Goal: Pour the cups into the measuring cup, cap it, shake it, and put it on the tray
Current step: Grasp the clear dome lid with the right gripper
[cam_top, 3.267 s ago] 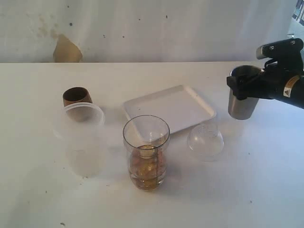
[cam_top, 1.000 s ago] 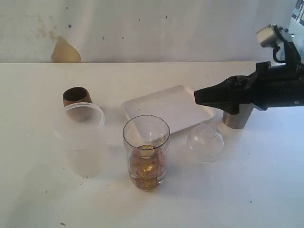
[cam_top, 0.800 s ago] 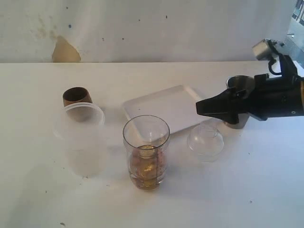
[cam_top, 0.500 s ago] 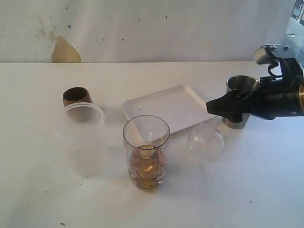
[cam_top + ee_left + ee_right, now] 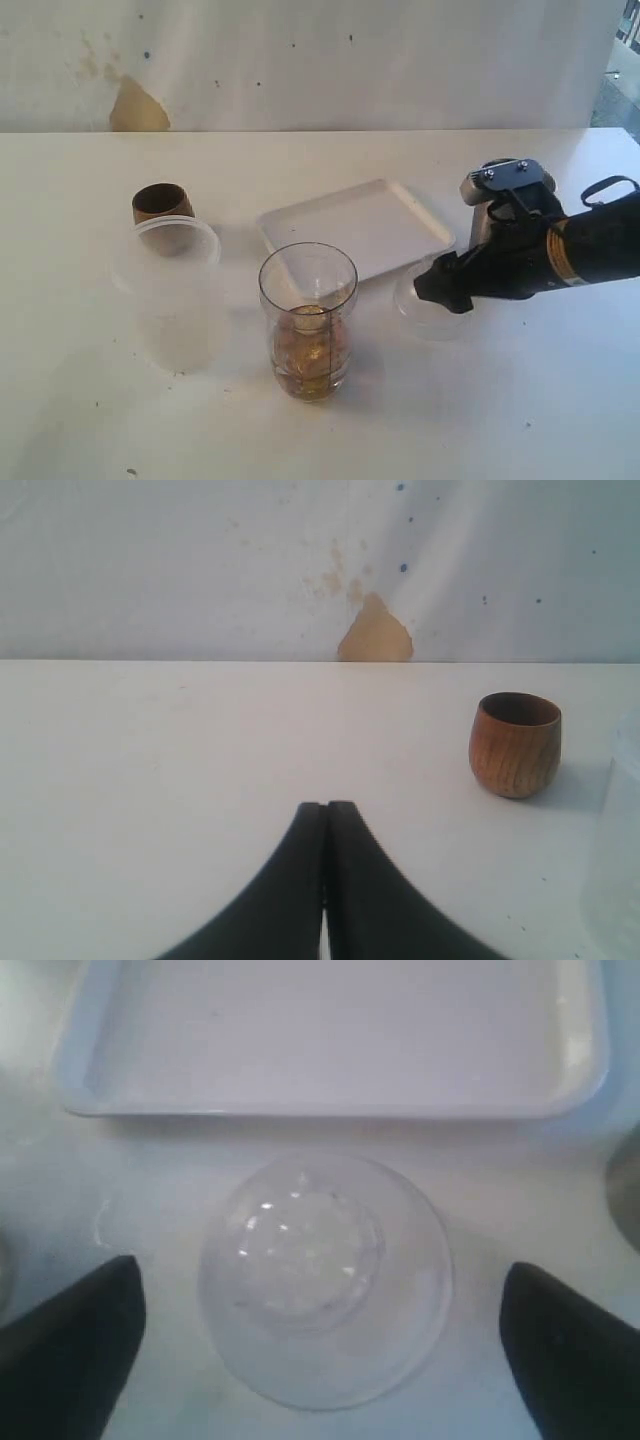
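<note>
Near the middle of the white table (image 5: 90, 420) stands the measuring cup (image 5: 308, 318), a tall clear cylinder with a black scale down its side, upright and uncapped, with brownish-amber contents in its lower part. Just behind it and to the right lies the shallow white tray (image 5: 350, 222), flat on the table. To the left of the measuring cup a frosted plastic cup (image 5: 176, 290) stands upright. Right behind that sits the small wooden cup (image 5: 160, 202), upright and close to the frosted rim. To the right of the measuring cup, just off the tray's near corner, a clear dome lid (image 5: 408, 300) rests rim-down on the table. The right gripper (image 5: 440, 285) hangs low over this lid. In the right wrist view its two dark fingers (image 5: 75, 1350) stand wide apart, one on either side of the lid with a gap on each side, so the claw is open and grips nothing. The steel tumbler (image 5: 481, 228) stands behind the right arm, mostly hidden by it, beside the tray's right end. The left gripper (image 5: 326, 808) does not show in the exterior view. Its own wrist view shows the two black fingers pressed together with nothing between them, above bare table, and the wooden cup stands well ahead and off to one side.
</note>
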`<action>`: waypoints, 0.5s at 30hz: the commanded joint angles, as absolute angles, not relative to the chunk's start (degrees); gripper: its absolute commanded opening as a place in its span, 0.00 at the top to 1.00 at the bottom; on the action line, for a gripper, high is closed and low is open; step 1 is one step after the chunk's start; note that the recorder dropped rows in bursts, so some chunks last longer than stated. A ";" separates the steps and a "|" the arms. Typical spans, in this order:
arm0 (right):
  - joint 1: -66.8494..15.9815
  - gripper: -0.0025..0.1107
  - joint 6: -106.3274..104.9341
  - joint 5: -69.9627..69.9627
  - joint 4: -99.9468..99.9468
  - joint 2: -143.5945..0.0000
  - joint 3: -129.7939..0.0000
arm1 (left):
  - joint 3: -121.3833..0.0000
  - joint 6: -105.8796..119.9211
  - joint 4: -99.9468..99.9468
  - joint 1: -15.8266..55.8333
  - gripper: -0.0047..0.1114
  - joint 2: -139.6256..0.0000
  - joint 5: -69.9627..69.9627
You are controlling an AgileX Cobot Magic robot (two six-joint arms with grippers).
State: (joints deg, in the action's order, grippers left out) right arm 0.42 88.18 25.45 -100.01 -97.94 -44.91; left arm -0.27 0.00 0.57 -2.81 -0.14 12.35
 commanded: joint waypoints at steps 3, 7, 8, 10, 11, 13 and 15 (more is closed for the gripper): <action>-0.61 0.20 84.62 23.29 -96.88 -100.18 -45.38 | 0.00 0.00 0.44 -2.76 0.96 0.00 12.07; -0.61 0.20 84.00 26.26 -96.47 -100.18 -46.20 | 0.00 0.00 0.44 -2.76 0.96 0.00 12.07; -0.61 0.20 83.39 26.26 -95.60 -100.18 -46.20 | 0.00 0.00 0.44 -2.76 0.96 0.00 12.07; -0.61 0.20 82.49 26.26 -94.48 -100.18 -46.20 | 0.00 0.00 0.44 -2.76 0.96 0.00 12.07; -0.61 0.20 82.49 26.26 -94.48 -100.18 -46.20 | 0.00 0.00 0.44 -2.76 0.96 0.00 12.07; -0.61 0.22 82.49 26.37 -94.49 -100.18 -46.20 | 0.00 0.00 0.44 -2.76 0.96 0.00 12.07; -0.61 0.30 82.60 26.37 -94.49 -100.18 -46.20 | 0.00 0.00 0.44 -2.76 0.96 0.00 12.07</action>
